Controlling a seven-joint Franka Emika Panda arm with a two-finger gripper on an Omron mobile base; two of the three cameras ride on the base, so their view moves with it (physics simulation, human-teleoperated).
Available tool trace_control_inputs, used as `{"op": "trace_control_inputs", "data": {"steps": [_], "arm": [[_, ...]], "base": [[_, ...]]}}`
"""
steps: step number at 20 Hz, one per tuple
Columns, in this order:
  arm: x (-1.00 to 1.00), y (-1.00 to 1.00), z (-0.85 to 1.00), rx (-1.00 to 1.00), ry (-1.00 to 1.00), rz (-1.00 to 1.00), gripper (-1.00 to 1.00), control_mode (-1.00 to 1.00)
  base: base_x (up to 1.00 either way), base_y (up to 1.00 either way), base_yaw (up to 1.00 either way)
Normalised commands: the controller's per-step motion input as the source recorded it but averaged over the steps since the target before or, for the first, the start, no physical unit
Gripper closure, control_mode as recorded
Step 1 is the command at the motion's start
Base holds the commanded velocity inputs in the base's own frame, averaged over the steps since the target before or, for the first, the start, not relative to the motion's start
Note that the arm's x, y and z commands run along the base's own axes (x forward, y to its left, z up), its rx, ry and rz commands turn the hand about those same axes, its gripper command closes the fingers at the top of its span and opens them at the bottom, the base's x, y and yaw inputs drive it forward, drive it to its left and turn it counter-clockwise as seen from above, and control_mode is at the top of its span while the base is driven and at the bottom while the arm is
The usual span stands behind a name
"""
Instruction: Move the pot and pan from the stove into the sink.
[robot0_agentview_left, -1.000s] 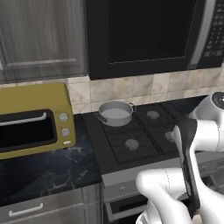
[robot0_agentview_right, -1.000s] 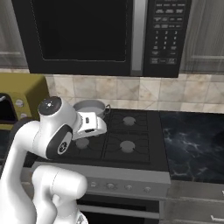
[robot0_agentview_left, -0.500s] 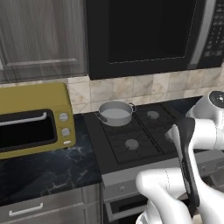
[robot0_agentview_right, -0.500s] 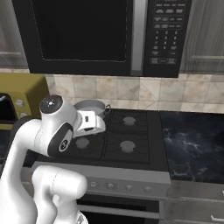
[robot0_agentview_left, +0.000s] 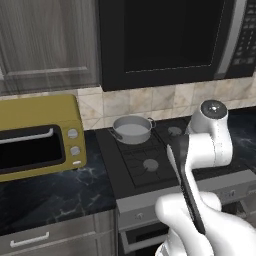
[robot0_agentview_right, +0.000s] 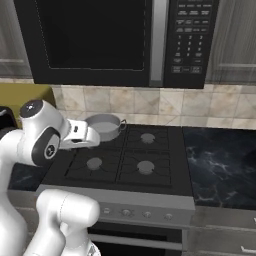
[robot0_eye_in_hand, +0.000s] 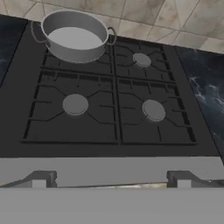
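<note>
- The fingers (robot0_eye_in_hand: 111, 183) stand wide apart with nothing between them; their two tips show at the bottom of the hand view, over the stove's front panel.
- In that view the fingers sit low and in front of the stove (robot0_eye_in_hand: 116, 144), well apart from the pot (robot0_eye_in_hand: 75, 36).
- The pot stands upright on the rear-left burner, near the stove's back-left corner, its pale inside open to view and a loop handle on each side.
- The other three burners, front-left, front-right and rear-right, carry nothing on their grates.
- In the left base view the pot (robot0_agentview_left: 132, 129) sits at the stove's (robot0_agentview_left: 145, 165) back edge, just below the tiled wall (robot0_agentview_left: 150, 100); the arm (robot0_agentview_left: 200, 150) rises in front of the stove's right half.
- In the right base view the pot (robot0_agentview_right: 106, 126) is partly hidden behind the arm's forward link (robot0_agentview_right: 75, 134), and the stove (robot0_agentview_right: 125, 165) spreads out to the right of the arm.
- A yellow toaster oven (robot0_agentview_left: 37, 137) stands on the dark marbled bench (robot0_agentview_left: 55, 192) to the left of the stove, near the bench's back edge.
- A black microwave (robot0_agentview_right: 115, 40) hangs above the stove, with grey cabinets (robot0_agentview_left: 47, 45) beside it.
- The dark bench (robot0_agentview_right: 220, 165) runs on past the stove's right edge.
</note>
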Motion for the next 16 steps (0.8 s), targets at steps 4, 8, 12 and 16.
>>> {"op": "trace_control_inputs", "data": {"steps": [4, 8, 12, 16], "arm": [[-0.06, -0.04, 0.11, 0.18, 0.11, -0.16, -1.0, -1.0], [-0.12, -0.25, 0.05, 0.22, 0.06, -0.11, -1.0, -1.0], [-0.02, -0.26, 0.06, 0.22, 0.01, -0.06, -1.0, -1.0], [-0.04, -0.24, 0.06, 0.23, 0.0, -0.03, -1.0, -1.0]], "base": [[0.0, 0.0, 0.0], [0.0, 0.0, 0.0], [0.0, 0.0, 0.0], [0.0, 0.0, 0.0]]}}
